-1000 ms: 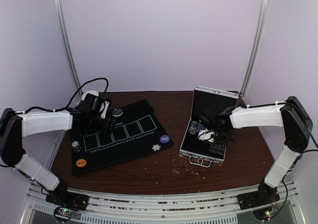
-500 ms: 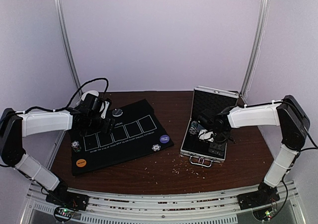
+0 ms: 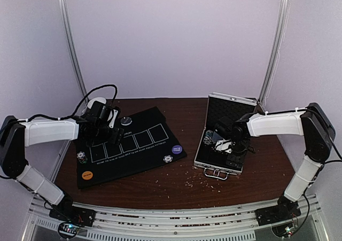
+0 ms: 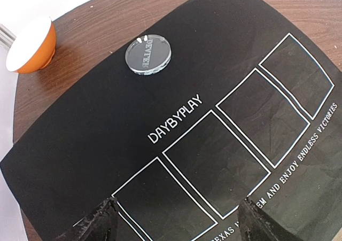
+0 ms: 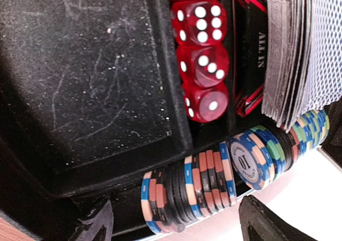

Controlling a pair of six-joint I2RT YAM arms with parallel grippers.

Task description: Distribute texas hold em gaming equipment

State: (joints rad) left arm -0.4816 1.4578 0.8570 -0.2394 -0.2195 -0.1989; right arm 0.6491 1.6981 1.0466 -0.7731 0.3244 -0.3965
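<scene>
My left gripper (image 3: 109,135) hangs open and empty over the left end of the black card mat (image 3: 136,155); in the left wrist view (image 4: 176,222) its fingertips straddle a printed card box. On the mat lie a grey dealer disc (image 4: 148,54), an orange disc (image 3: 85,173), a purple disc (image 3: 177,149) and two small chip stacks (image 3: 81,156) (image 3: 168,158). My right gripper (image 3: 228,145) is open inside the case, its fingertips on either side of a row of striped poker chips (image 5: 214,177). A deck of cards (image 5: 304,54) stands on edge beside them.
The silver case (image 3: 218,170) lies open at the right, lid up, with red dice (image 5: 200,59) and an "ALL IN" plaque (image 5: 260,48) inside. An orange-and-white bowl (image 4: 32,46) stands off the mat's far left corner. Crumbs dot the brown table (image 3: 187,185).
My right gripper has shifted slightly inside the case. My left arm has not moved.
</scene>
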